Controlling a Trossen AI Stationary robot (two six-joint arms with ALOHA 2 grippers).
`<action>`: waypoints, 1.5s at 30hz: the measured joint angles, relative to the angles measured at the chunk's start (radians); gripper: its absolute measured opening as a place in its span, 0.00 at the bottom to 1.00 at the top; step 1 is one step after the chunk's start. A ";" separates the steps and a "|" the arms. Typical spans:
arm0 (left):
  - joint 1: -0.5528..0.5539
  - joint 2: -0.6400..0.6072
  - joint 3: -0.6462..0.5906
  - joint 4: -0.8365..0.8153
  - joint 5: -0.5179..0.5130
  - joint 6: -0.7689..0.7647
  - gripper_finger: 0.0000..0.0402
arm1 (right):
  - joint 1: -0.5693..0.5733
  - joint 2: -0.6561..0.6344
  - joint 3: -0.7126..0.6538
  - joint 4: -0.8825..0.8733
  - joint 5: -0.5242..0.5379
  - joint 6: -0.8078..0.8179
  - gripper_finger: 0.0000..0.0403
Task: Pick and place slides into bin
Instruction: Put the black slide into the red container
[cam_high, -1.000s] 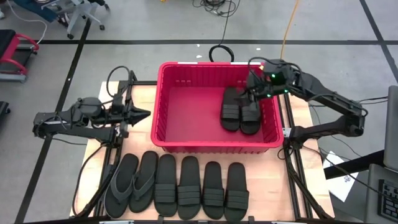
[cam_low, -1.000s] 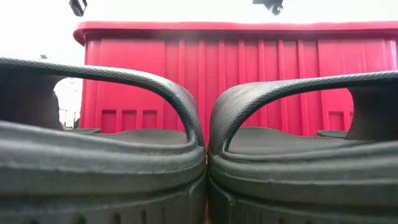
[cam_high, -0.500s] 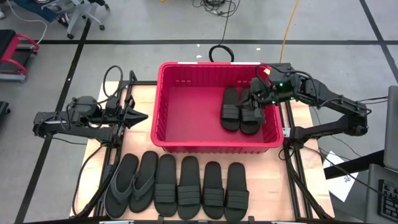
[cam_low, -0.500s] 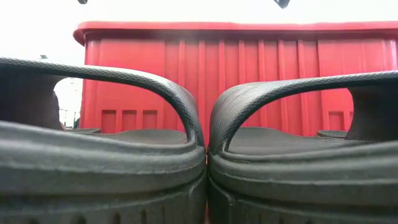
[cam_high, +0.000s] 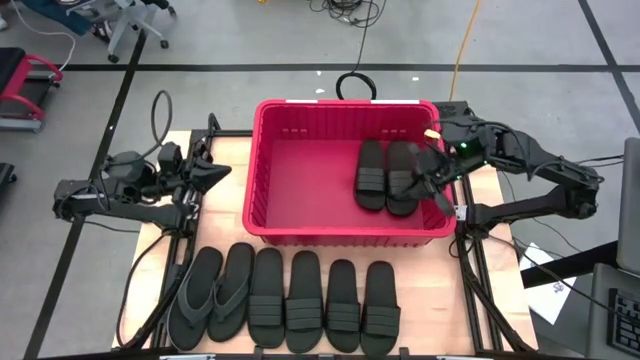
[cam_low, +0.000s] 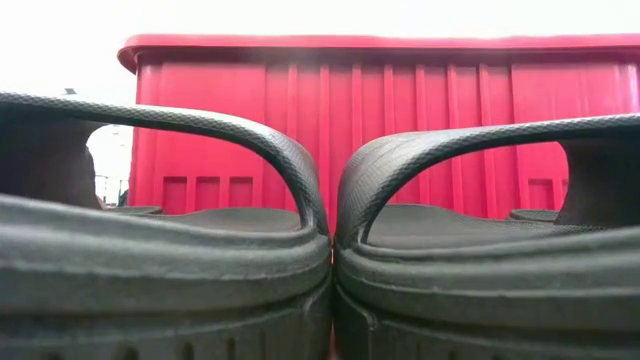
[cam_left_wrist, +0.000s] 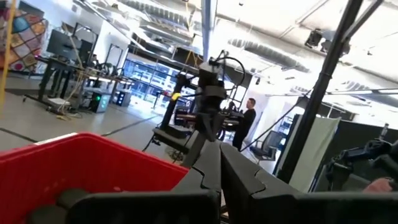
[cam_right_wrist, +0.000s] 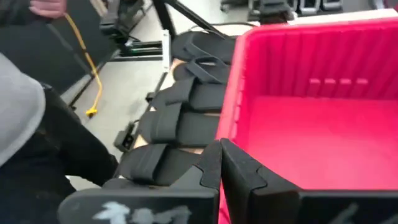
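Note:
The red bin (cam_high: 300, 175) stands mid-table and fills the background of the low view (cam_low: 380, 120). Two black slides (cam_high: 372, 175) (cam_high: 402, 180) lie flat on its floor by the right wall. Several more slides (cam_high: 285, 298) lie side by side along the table's near edge; two of them (cam_low: 160, 250) (cam_low: 490, 250) fill the low view. My left gripper (cam_high: 226, 171) is shut, left of the bin and clear of it (cam_left_wrist: 219, 149). My right gripper (cam_high: 430, 180) is shut above the bin's right side, holding nothing (cam_right_wrist: 219, 148).
Dark frame rails (cam_high: 470, 260) run along both sides of the table. Bare wood (cam_high: 225, 215) shows between the bin and the row of slides. A cable loop (cam_high: 354, 84) lies on the floor behind the bin. A person (cam_left_wrist: 249, 118) stands far off in the room.
My right gripper has gone from the bin's far right corner toward the table's near edge along the bin's right wall, swinging to face the table's left. My left gripper has tipped its fingers upward. Both have left the top of the low view. The slides have not moved.

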 joint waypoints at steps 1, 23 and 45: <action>0.000 0.000 0.000 0.002 -0.004 -0.007 0.01 | 0.004 -0.010 -0.007 0.010 0.000 0.000 0.00; 0.000 0.000 0.000 0.004 -0.004 -0.050 0.06 | 0.075 -0.131 -0.247 0.500 -0.018 0.276 0.00; 0.000 0.000 0.000 0.004 -0.003 -0.050 0.06 | 0.502 -0.108 -0.324 0.614 0.519 0.367 0.00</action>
